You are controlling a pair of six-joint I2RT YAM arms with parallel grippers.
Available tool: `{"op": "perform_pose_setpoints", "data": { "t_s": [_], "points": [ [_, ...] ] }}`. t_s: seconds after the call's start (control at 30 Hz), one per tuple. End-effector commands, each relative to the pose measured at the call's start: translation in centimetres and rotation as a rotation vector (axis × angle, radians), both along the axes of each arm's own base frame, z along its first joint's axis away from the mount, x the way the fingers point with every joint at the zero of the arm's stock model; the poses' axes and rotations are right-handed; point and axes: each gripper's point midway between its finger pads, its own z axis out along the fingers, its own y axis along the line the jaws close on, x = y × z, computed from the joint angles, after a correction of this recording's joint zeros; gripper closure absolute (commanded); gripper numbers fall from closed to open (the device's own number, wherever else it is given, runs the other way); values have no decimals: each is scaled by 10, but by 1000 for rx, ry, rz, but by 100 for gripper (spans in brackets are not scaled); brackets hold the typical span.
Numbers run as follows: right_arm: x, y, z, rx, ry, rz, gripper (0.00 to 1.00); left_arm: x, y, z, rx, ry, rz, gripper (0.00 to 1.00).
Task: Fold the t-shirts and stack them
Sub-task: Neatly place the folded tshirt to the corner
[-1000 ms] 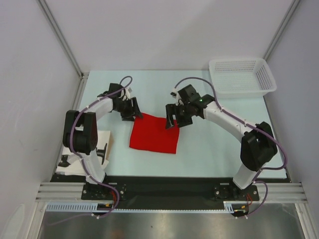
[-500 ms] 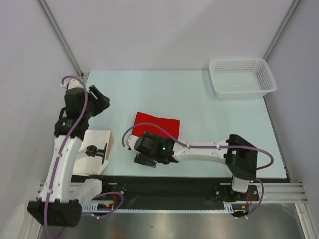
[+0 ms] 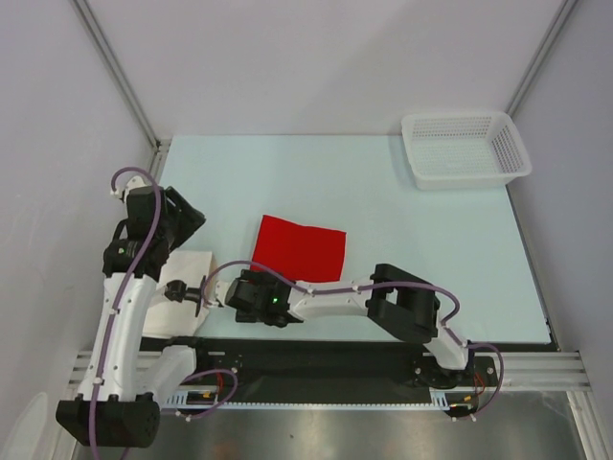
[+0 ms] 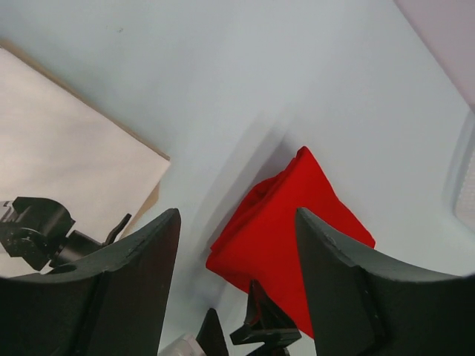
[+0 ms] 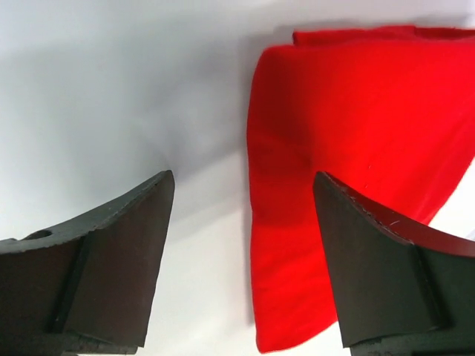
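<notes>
One red t-shirt [image 3: 299, 248] lies folded into a rectangle a little toward 9 o'clock of the table's [image 3: 431, 249] middle, flat on the pale blue top (no second shirt shows in any view). One white mesh basket [image 3: 466, 149] sits in the 1 o'clock corner, well apart from it. At 8 o'clock, on the near left edge, lie one pale flat sheet [image 3: 192, 264] and one black knobbed fixture [image 3: 185, 290] on it.

The right gripper [image 3: 247, 292] is at 7 o'clock of the t-shirt, just beside its near corner. Its arm stretches across the near edge and covers the cloth's near edge. Its wrist view shows the jaws spread with the shirt's edge between them. The left gripper [image 3: 190, 217] hangs at 9 o'clock, apart from the shirt, jaws likewise spread but empty.
</notes>
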Motion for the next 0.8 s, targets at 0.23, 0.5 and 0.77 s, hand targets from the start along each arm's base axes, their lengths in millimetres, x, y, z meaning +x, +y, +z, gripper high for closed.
{"op": "perform_pose_setpoints", "data": {
  "t_s": [0.23, 0.5, 0.77],
  "points": [
    [36, 10, -12, -33, -93, -37, 22, -8, 10, -2, -37, 28, 28, 26],
    [53, 16, -11, -6, -54, -14, 63, -8, 9, -13, -70, 60, 14, 11],
    [69, 5, 38, 103, 21, -33, 100, -10, -16, -42, -221, 133, -79, 0]
  ]
}}
